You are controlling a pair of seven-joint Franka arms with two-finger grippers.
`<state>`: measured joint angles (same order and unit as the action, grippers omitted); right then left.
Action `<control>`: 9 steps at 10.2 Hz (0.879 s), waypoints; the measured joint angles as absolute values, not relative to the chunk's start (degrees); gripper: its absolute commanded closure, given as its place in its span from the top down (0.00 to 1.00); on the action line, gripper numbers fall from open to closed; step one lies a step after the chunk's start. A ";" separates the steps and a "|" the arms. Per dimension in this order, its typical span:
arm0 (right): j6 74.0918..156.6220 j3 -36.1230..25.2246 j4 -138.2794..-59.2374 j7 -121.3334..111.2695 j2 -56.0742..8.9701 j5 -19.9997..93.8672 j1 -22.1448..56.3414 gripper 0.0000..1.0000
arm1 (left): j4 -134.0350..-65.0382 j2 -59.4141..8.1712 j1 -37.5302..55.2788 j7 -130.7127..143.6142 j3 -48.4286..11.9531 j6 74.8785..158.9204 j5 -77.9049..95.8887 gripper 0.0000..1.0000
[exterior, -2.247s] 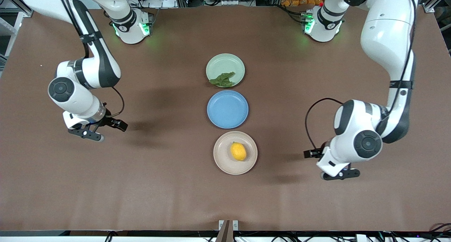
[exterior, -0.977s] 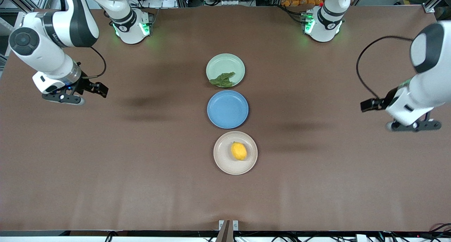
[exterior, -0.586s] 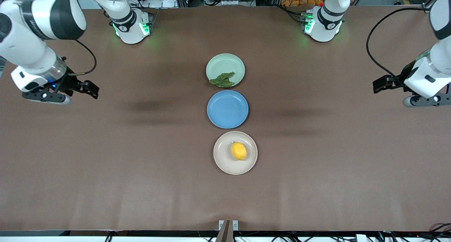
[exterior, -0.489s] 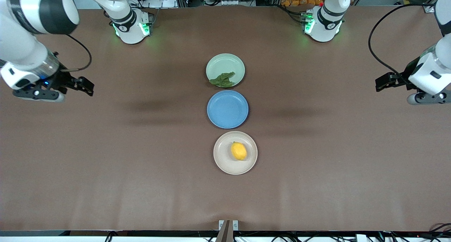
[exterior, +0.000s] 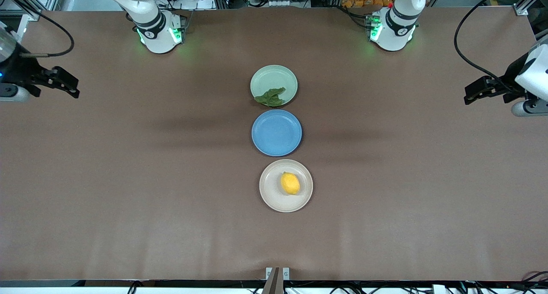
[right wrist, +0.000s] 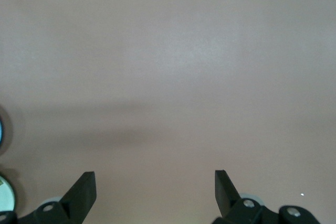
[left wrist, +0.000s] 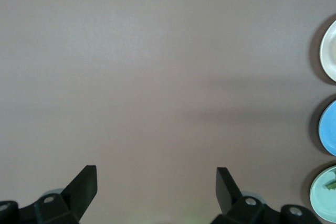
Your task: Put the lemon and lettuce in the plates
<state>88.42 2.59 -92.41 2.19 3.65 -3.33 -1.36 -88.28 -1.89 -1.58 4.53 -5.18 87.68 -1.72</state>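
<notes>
The lemon point(exterior: 290, 183) lies on the beige plate point(exterior: 269, 187), the plate nearest the front camera. The lettuce point(exterior: 270, 96) lies on the mint green plate point(exterior: 274, 75), at the rim nearest the blue plate. My left gripper point(exterior: 528, 108) is open and empty, up over bare table at the left arm's end; in the left wrist view the left gripper point(left wrist: 156, 169) has bare table between its jaws. My right gripper point(exterior: 10, 95) is open and empty over the right arm's end; the right wrist view shows the right gripper point(right wrist: 155, 174) over bare table too.
A blue plate point(exterior: 276, 132) sits empty between the two task plates. The three plates form a row down the table's middle. In the left wrist view the beige plate point(left wrist: 329, 51), blue plate point(left wrist: 329, 127) and mint plate point(left wrist: 321, 195) show at the frame's edge.
Both arms have lifted and swung outward from beside the plates to their own ends of the table. The lemon, lettuce and plates have not moved.
</notes>
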 measured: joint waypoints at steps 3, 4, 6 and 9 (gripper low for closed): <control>86.12 2.56 -86.64 1.93 1.02 0.45 -1.36 1.00 | -88.05 -2.62 -1.77 4.53 -6.94 87.62 -1.72 1.00; 86.05 2.42 -86.02 1.93 0.86 1.23 -1.36 1.00 | -88.03 -3.16 -1.95 4.53 -6.96 87.62 -1.72 1.00; 85.59 2.04 -85.57 1.91 0.86 1.34 -1.36 1.00 | -87.92 -3.67 -2.21 4.53 -6.99 87.62 -1.72 1.00; 84.07 1.67 -85.39 1.82 0.86 1.33 -1.36 1.00 | -87.69 -3.69 -2.23 4.53 -7.09 87.62 -1.72 1.00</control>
<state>84.07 1.67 -85.39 1.82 0.86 1.33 -1.36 -87.69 -3.69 -2.23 4.53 -7.09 87.62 -1.72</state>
